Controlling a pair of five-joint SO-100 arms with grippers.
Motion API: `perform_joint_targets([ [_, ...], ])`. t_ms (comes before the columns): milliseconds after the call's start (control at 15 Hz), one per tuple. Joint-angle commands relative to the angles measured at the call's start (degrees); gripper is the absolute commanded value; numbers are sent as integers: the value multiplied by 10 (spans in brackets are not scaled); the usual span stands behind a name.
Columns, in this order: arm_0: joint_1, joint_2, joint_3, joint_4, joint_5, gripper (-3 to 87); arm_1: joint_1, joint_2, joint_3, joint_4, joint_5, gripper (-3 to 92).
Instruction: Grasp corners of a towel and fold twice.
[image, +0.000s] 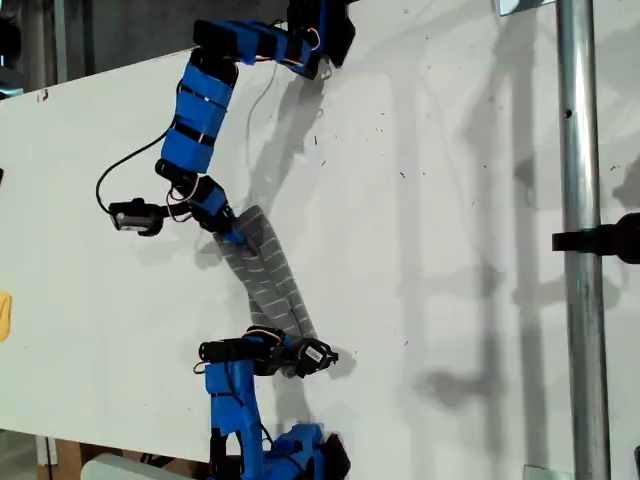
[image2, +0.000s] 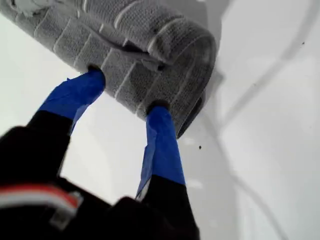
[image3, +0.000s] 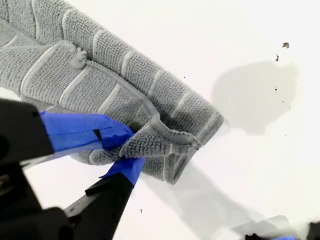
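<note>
Currently, item by item.

Exterior view: the towel (image: 268, 275) lies on the white counter (image: 450, 200) as a narrow slanted strip, already folded at least once. One end is at the tool (image: 232, 237) of the arm reaching down from the view's top. The other end is at the tool (image: 305, 356) of the arm at the view's bottom. Which arm is first or second cannot be told from here.

First wrist view: my first tool (image2: 126, 91) has its jaws spread, with both blue tips touching the edge of the towel (image2: 150, 30). No cloth is visibly pinched between them. This end of the towel is rounded and bulky, with shadow beneath it.

Second wrist view: my second tool (image3: 129, 150) is clenched on a turned-up corner (image3: 160, 140) of the towel (image3: 100, 75). The hold is shallow, close to the hem.

Risks, as judged:
- The shallow pinch may slip if the cloth is pulled taut.
- With one end unheld, a lift would drag the strip askew and open the layers.
- The spread jaws may close on only the top layer, so the second fold would come out uneven.
</note>
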Motion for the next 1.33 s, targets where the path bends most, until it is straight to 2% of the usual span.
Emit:
perform_joint_targets([
  [0, -4, 33, -2, 7, -4, -26, -6, -24, -59, -37, 20, 215],
  [467, -4, 33, 19, 7, -4, -26, -12, -184, -152, -86, 57, 207],
  [533, -4, 33, 22, 6, -4, -26, -12, -188, -151, -86, 57, 165],
  [600, -4, 33, 23, 6, -4, -26, -12, -188, -149, -83, 57, 53],
  [667, -4, 33, 23, 6, -4, -26, -12, -180, -149, -78, 54, -3],
  [1000, -6, 42, 22, 6, -4, -26, 1, -67, -131, 1, 9, -3],
  [1267, -28, 76, 13, 6, 3, -26, 12, 15, -131, 15, -4, -3],
])
